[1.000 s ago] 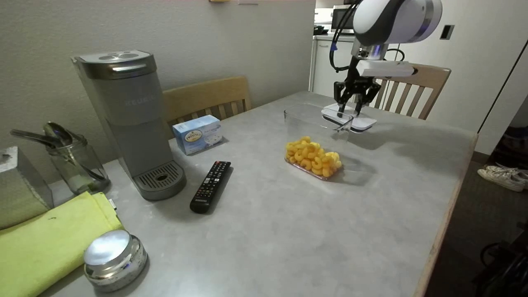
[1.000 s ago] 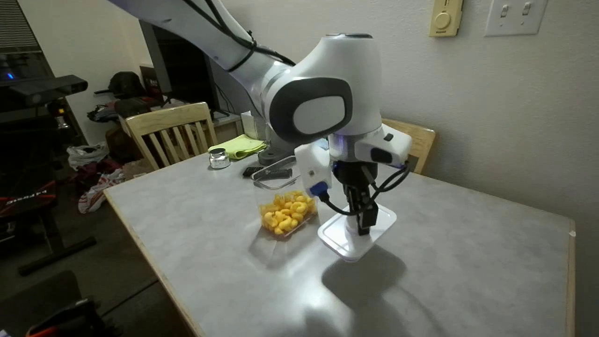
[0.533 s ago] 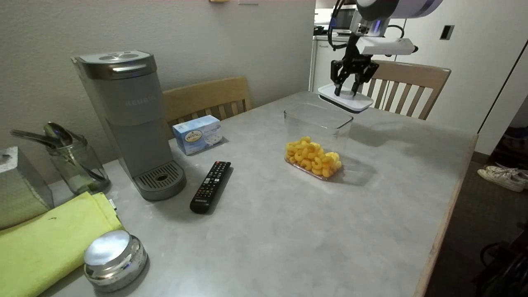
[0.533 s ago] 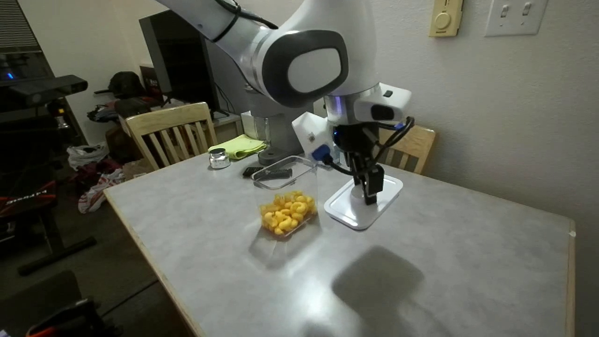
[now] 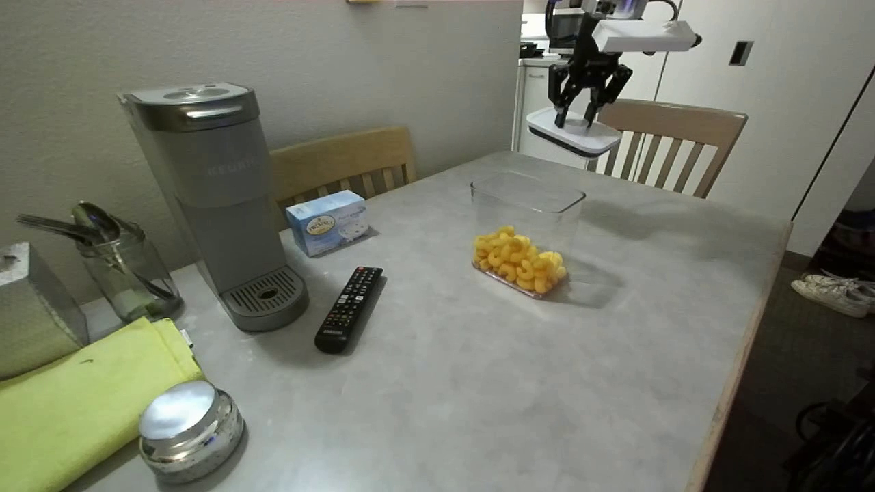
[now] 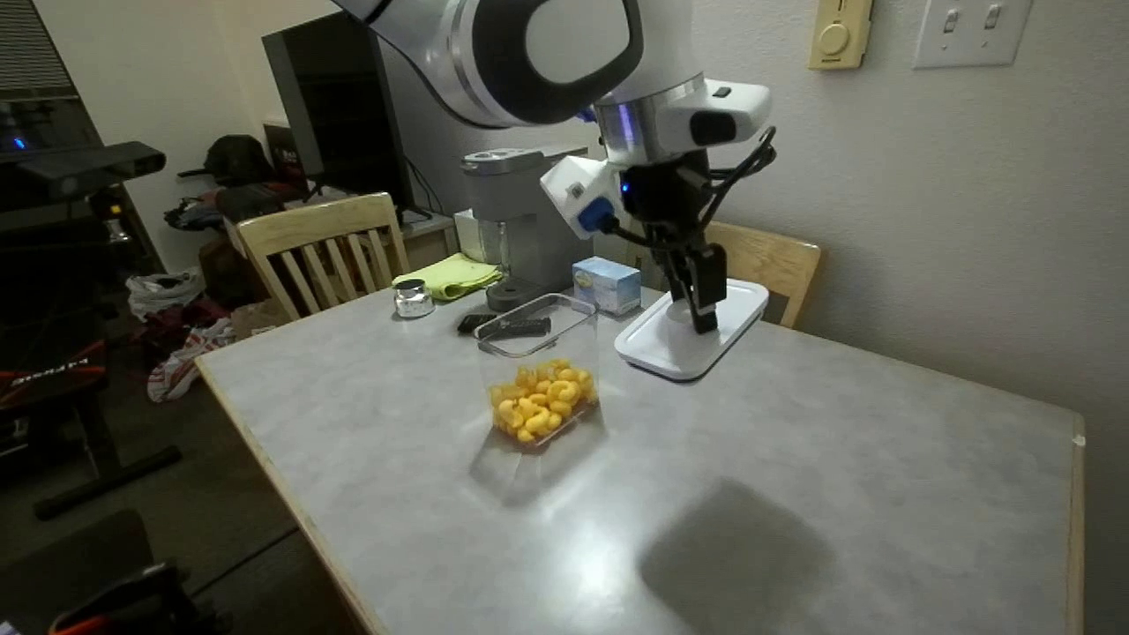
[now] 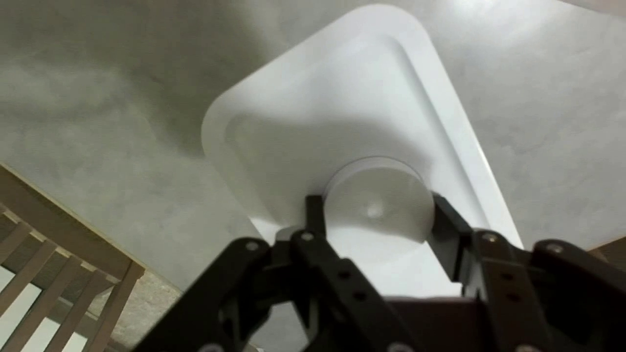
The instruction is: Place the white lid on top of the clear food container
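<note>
The white lid (image 5: 543, 121) is a flat white rectangle with a raised rim and a round knob in its middle. It hangs in the air, slightly tilted, and also shows in an exterior view (image 6: 653, 348) and the wrist view (image 7: 342, 102). My gripper (image 5: 575, 123) is shut on the lid's knob, one finger on each side, as the wrist view (image 7: 379, 210) shows. The clear food container (image 5: 513, 205) stands upright and open on the table, with yellow pieces (image 5: 519, 261) at its bottom. In an exterior view the container (image 6: 578, 348) is left of the lid, which is higher up.
A blue-and-white box (image 5: 328, 223), a black remote (image 5: 350, 309) and a grey coffee machine (image 5: 212, 198) stand near the wall. A shiny metal jar (image 5: 191, 432), a yellow cloth (image 5: 89, 403) and a glass of cutlery (image 5: 130, 277) are beyond. Wooden chairs (image 6: 317, 238) flank the table (image 6: 423, 529).
My gripper has risen with the lid held, from low over the table to well above it. The lid's shadow has moved away and softened. The container has not moved.
</note>
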`<state>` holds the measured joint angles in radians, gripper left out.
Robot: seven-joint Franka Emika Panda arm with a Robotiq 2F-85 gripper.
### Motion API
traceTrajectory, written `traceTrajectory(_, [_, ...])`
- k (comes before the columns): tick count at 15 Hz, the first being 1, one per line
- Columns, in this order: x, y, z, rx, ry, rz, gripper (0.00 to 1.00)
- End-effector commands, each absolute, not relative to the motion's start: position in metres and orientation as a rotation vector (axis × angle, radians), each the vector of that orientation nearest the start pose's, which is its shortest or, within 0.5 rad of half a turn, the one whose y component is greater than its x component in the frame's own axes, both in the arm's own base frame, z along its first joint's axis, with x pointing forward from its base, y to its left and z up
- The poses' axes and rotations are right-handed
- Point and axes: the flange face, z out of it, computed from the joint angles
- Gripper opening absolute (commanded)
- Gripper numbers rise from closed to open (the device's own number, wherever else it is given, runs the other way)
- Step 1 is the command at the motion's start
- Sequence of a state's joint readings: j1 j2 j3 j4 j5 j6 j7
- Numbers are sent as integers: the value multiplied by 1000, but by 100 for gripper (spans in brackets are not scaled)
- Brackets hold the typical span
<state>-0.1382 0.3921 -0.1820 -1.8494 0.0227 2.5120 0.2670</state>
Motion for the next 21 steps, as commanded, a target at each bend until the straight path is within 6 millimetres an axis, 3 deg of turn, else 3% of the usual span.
traceTrajectory(1, [624,-189,373,-3038,915,-413,29])
traceTrajectory(10, [618,-148,420,-3008,894,-368,29])
traceTrajectory(15, [618,-114,431,-2989,883,-390,29])
traceTrajectory(21, [608,-89,438,-2953,929,-448,29])
